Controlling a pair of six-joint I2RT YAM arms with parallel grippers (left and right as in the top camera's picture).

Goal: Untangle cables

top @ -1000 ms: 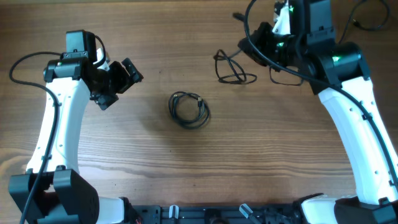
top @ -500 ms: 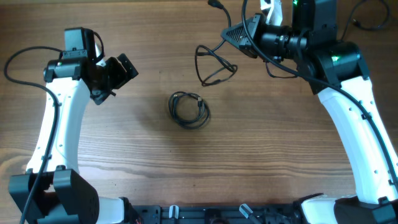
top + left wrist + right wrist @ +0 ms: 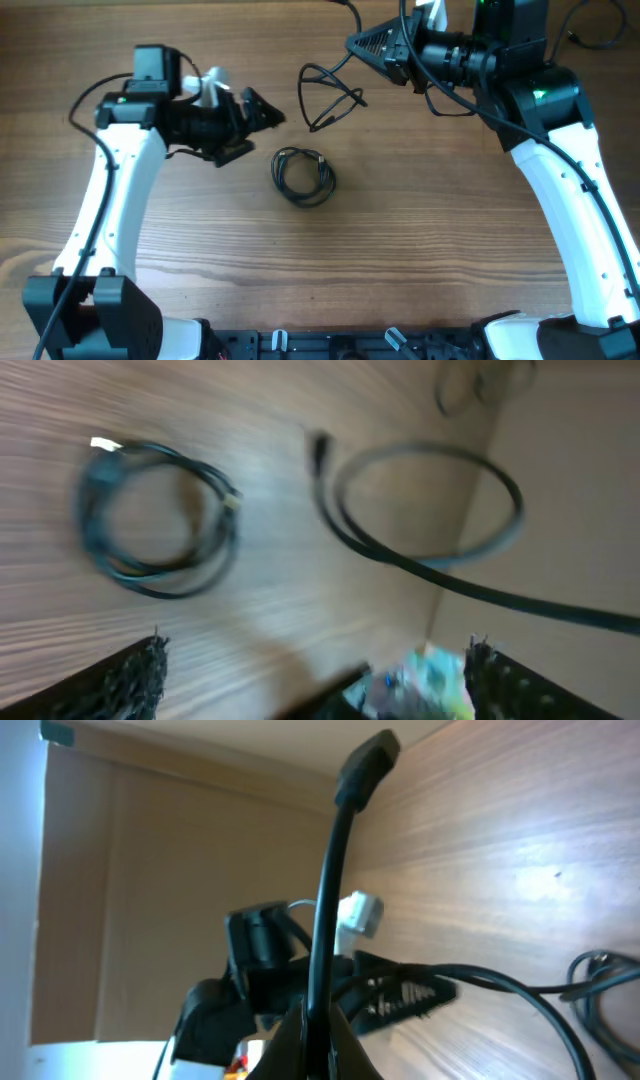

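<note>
One thin black cable (image 3: 322,96) hangs in loose loops from my right gripper (image 3: 355,44), which is shut on it near the table's far edge. In the right wrist view the cable (image 3: 330,890) rises from the pinched right gripper (image 3: 320,1042) to its plug. A second cable (image 3: 304,176) lies coiled on the table's middle. My left gripper (image 3: 262,113) is open, just left of the hanging loops and above the coil. In the blurred left wrist view, the coil (image 3: 155,518) is at left and the hanging loop (image 3: 430,525) at right, beyond the left gripper (image 3: 315,665).
Thick black arm wires (image 3: 450,100) trail around the right arm at the back right. The wooden table's far edge (image 3: 400,745) runs close behind the right gripper. The left arm (image 3: 110,210) stretches along the left side.
My left gripper has swung right, toward the hanging cable. My right gripper has moved left and lifted the cable, so its loops have shifted left.
</note>
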